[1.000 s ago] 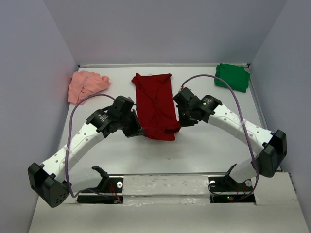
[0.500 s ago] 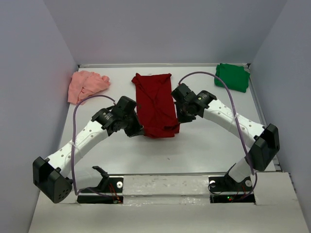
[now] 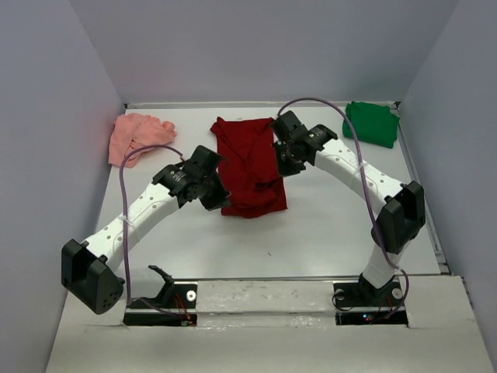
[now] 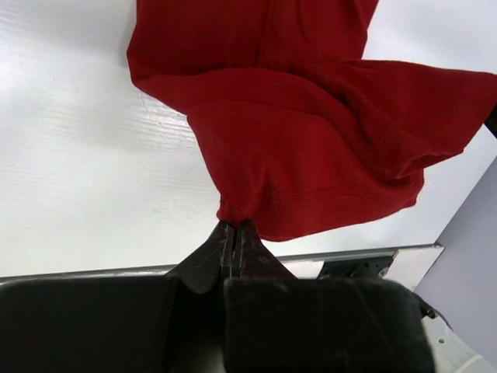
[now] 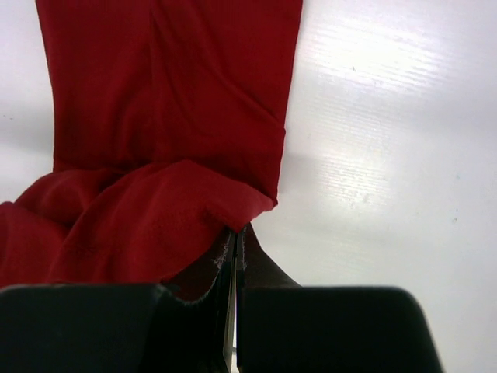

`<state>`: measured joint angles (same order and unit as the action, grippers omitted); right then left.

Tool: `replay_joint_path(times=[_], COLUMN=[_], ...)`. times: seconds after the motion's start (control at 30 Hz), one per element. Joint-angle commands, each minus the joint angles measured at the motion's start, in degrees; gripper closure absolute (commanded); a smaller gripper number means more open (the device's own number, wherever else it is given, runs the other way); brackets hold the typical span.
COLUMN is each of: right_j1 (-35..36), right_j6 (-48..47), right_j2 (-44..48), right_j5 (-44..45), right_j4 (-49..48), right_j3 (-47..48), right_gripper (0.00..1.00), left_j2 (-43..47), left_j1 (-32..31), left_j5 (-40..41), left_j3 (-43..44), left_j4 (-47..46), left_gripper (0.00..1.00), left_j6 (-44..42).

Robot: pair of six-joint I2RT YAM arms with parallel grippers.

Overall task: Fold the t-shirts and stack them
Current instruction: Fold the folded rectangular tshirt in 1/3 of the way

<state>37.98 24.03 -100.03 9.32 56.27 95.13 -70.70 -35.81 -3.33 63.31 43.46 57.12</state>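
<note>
White tabletop (image 3: 326, 233) shows more bare space near you, because both arms have carried the near hem of the dark red t-shirt (image 3: 248, 159) toward the far edge, so your fold is under way. Mid-table, your left gripper (image 4: 234, 233) and right gripper (image 5: 235, 241) each pinch a near corner tight, cloth bunched at the tips. The far half lies flat.

A robotics lab test cell. The white bench (image 3: 326, 233) is boxed in by plain pale grey panels (image 3: 46, 116) at the left, right and top of the frame. The left arm (image 3: 140, 214) and right arm (image 3: 349, 167) are bolted along the bottom edge, purple cables (image 3: 318, 100) looping over them, a small light glowing on the lower-right base (image 3: 369, 299).
</note>
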Motion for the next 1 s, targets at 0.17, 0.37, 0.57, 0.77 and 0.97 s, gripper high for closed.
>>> replay_joint_path(times=[0.17, 0.37, 0.57, 0.77, 0.97], right_j1=[-2.56, -3.61, -4.75, -6.51, -7.65], right_j6=[-5.75, -7.15, -9.53, -12.25, -13.57], right_j2=[-4.21, -5.97, -9.30, -14.49, -21.52], right_j5=[-5.02, -6.16, -8.79, -11.43, -13.80], right_j4=[-2.57, -3.27, -3.36, -3.54, -0.46], right_j3=[4.18, 4.54, 6.99, 12.17, 22.45], right_gripper=[1.00, 1.00, 1.00, 1.00, 1.00], left_j2=[-4.89, -8.22, -12.00, -15.17, -19.74], left_j1=[4.17, 7.25, 9.44, 10.94, 12.61], left_j5=[2.54, 1.31, 0.43, 0.17, -1.14], left_j3=[4.72, 5.07, 5.77, 8.23, 11.57], left_j4=[-0.57, -2.94, -5.23, -6.63, -7.69], left_gripper=[1.00, 1.00, 1.00, 1.00, 1.00], left_j6=[-2.28, -5.26, -7.99, -9.48, -10.89])
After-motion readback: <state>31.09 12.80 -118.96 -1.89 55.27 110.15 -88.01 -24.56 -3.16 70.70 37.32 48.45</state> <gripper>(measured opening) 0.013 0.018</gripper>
